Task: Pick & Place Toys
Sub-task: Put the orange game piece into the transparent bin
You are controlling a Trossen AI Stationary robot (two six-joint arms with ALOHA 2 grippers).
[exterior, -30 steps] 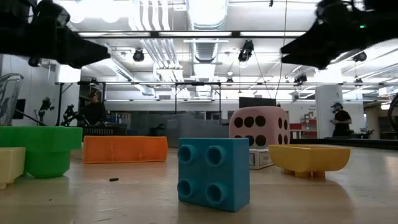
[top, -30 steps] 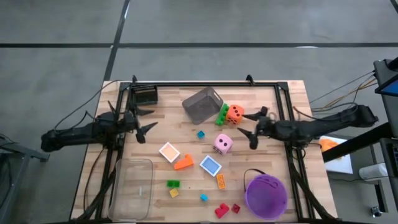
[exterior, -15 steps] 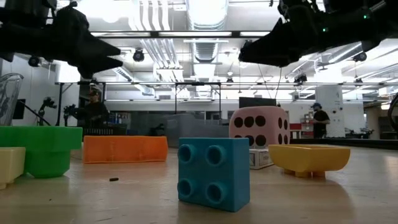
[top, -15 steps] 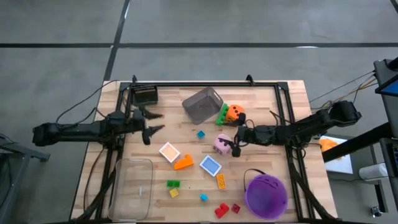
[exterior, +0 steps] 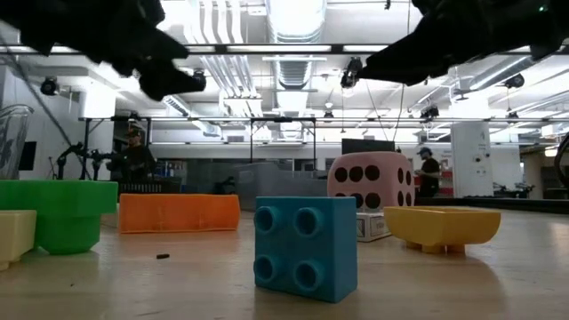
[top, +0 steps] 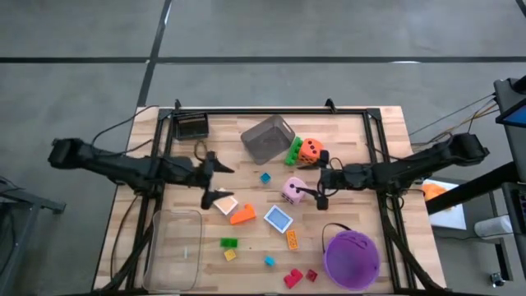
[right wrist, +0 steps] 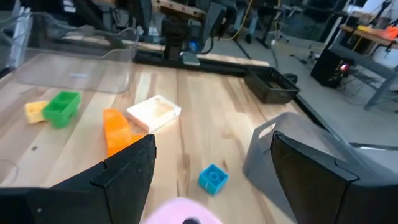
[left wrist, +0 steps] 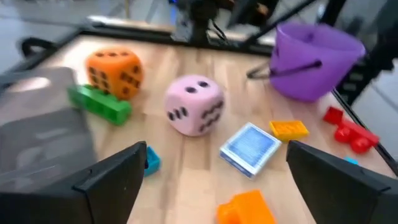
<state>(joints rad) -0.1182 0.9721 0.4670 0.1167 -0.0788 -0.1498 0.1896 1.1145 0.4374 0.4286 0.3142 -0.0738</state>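
Two arms over a wooden table (top: 362, 140) strewn w/ toys. The count, high view: 2 dotted dice, the orange die (top: 310, 149) at far centre-right and the pink die (top: 293, 191) mid-table. 2 flat tiles, the white-faced orange tile (top: 223, 201) and the blue tile (top: 278, 219). 2 green bricks, the long one (top: 292, 151) touching the orange die, the small one (top: 228, 243) near the tray. 2 small blue bricks, one (top: 265, 177) mid-table, one (top: 269, 261) at the near side. 2 red bricks (top: 293, 278) near the bucket. 1 yellow brick (top: 230, 255), 1 orange-yellow brick (top: 292, 240), 1 orange wedge (top: 242, 215).

Left gripper (top: 216, 178) reaches in from the left, fingers spread wide, holding nothing; the fingertips are well above the orange tile, not touching it. Right gripper (top: 319, 187) comes in from the right, fingers well apart and empty, well above the pink die, not touching it.

Containers: clear tray (top: 174, 247) at near left, apparently nothing in it. Purple bucket (top: 352, 258) at near right, inside not readable. Grey bin (top: 267, 137) tipped at far centre, no toys seen in it. Black box (top: 191, 126) at far left corner.

Low view: people stand in the room behind.
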